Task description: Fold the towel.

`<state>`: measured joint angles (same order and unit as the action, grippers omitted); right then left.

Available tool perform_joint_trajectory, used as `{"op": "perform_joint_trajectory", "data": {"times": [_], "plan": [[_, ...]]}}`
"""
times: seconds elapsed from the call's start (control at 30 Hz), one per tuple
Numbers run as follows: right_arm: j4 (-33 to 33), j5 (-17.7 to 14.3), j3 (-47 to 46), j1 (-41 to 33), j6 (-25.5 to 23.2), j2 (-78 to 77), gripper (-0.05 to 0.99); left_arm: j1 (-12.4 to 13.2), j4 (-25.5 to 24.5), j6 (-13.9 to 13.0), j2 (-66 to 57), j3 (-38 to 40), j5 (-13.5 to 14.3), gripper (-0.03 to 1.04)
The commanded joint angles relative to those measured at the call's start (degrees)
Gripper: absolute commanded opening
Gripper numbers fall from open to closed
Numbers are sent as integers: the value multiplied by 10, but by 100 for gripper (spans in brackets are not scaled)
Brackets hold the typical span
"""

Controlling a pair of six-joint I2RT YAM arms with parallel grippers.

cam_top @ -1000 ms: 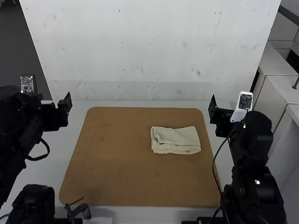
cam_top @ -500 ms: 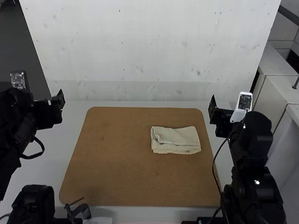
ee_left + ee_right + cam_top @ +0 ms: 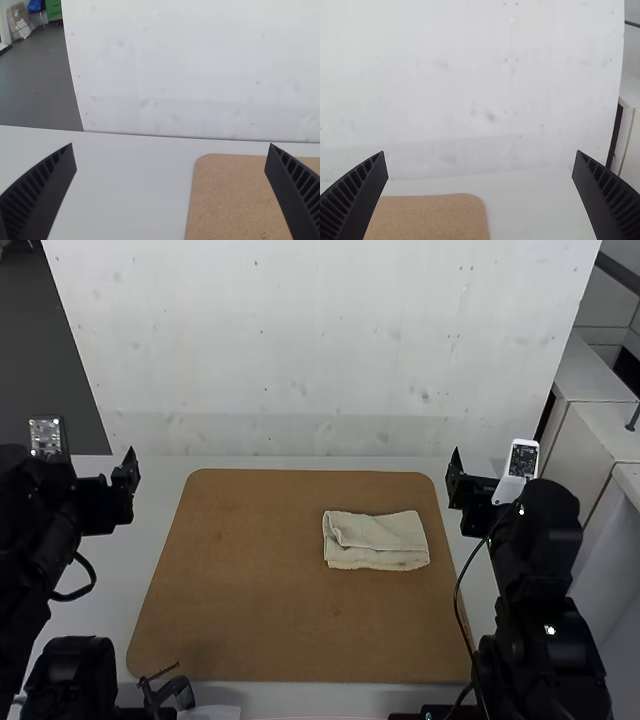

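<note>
The cream towel (image 3: 376, 541) lies folded into a small, slightly rumpled rectangle on the right part of the brown board. Left of the board, my left gripper (image 3: 128, 472) is held above the table, well away from the towel. My right gripper (image 3: 457, 478) is off the board's right edge, some way from the towel. In the left wrist view, my left gripper (image 3: 171, 150) stands wide open, with nothing between its fingers. The right wrist view has my right gripper (image 3: 480, 155) spread open and holding nothing.
The brown board (image 3: 250, 610) covers the middle of the white table (image 3: 300, 463). A white panel (image 3: 320, 350) stands upright along the table's far side. A small black object (image 3: 170, 692) sits at the board's near left corner, and white cabinets (image 3: 600, 430) are at the right.
The left arm has shifted outward to the left, then slightly down in the high view. The right arm has hardly moved, and the towel lies as before.
</note>
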<state>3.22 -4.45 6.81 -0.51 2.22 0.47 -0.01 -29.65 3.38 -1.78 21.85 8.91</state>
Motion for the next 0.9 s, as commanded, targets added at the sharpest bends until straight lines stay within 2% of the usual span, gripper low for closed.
{"op": "perform_joint_trajectory", "data": {"times": [0.0,0.07,0.13,0.27,0.33,0.47,0.7,0.73,0.8,0.83,0.87], "plan": [[-11,1,-3,6,5,-2,95,5,42,-32,6,-44,-18,97],[-16,2,-11,6,5,-2,95,4,92,-39,14,-66,-42,97],[-19,4,-17,6,5,-2,95,5,106,-37,14,-72,-62,97],[-11,8,-24,5,2,1,95,2,161,-40,12,-116,-60,97],[-9,9,-27,4,-4,4,95,1,195,-66,12,-145,-60,97],[-1,11,-25,3,-9,6,95,2,214,-71,12,-175,-62,97],[8,12,-33,-16,-27,5,96,0,224,-74,12,-180,-76,97],[8,12,-33,-16,-28,4,96,0,225,-84,12,-181,-82,97],[8,12,-33,-15,-29,5,96,-1,224,-116,12,-182,-122,97],[7,12,-33,-14,-31,6,96,-1,224,-123,11,-182,-143,97],[7,12,-33,-13,-33,6,96,-1,223,-116,12,-183,-151,97]]}}
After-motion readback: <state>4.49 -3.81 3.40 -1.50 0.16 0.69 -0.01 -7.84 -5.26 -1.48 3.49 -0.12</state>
